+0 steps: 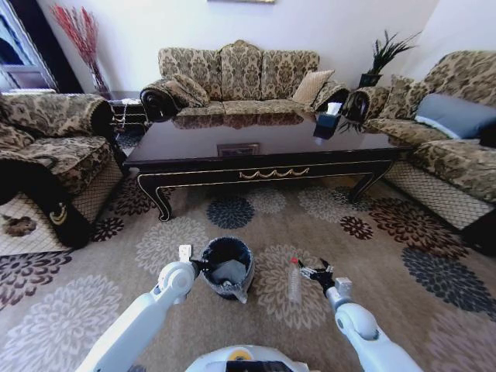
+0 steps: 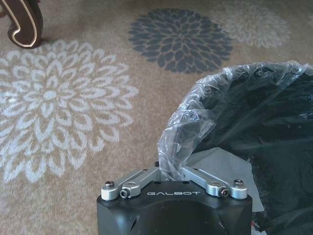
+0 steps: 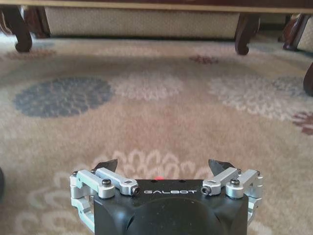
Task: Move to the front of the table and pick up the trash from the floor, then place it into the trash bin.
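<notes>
Crinkly liner (image 2: 195,127) hides left gripper (image 2: 172,172) fingertips.

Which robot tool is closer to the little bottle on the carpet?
The right one. The right tool sits open right beside the bottle, by its red cap. The left tool is farther off, at the rim of the trash bin, pinching its plastic liner.

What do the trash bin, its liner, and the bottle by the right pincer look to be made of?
Trash bin: black, probably plastic. Liner: thin clear plastic film, crinkled and glinting. Bottle: clear plastic by its see-through body, red cap. Left pincer is clamped on the liner's rim.
</notes>
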Tool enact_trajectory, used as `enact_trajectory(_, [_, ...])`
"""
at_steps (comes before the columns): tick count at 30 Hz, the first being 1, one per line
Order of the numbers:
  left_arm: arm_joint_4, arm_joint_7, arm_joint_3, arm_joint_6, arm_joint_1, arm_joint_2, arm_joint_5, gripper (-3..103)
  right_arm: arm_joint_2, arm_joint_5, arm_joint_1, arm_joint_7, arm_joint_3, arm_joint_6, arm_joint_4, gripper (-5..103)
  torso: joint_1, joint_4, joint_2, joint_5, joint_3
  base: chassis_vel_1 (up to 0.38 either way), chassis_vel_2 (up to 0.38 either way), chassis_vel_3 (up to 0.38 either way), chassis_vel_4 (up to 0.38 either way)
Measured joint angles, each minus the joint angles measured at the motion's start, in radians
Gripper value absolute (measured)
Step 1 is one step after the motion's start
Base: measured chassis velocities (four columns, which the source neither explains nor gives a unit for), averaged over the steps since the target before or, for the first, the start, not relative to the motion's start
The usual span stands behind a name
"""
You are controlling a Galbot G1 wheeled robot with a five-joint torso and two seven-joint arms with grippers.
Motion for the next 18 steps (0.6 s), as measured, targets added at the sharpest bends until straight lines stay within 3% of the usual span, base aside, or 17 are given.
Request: enact_trajectory(18, [-0.010,-0.009,-0.012,0.000,0.019,0.007,0.005,0,0.079,0.017,0.146,0.041,-0.110,-0.045,-0.197,100,0.000,-0.0002,0.000,-0.0003,0.000,0.000,0.000,0.000,0.000])
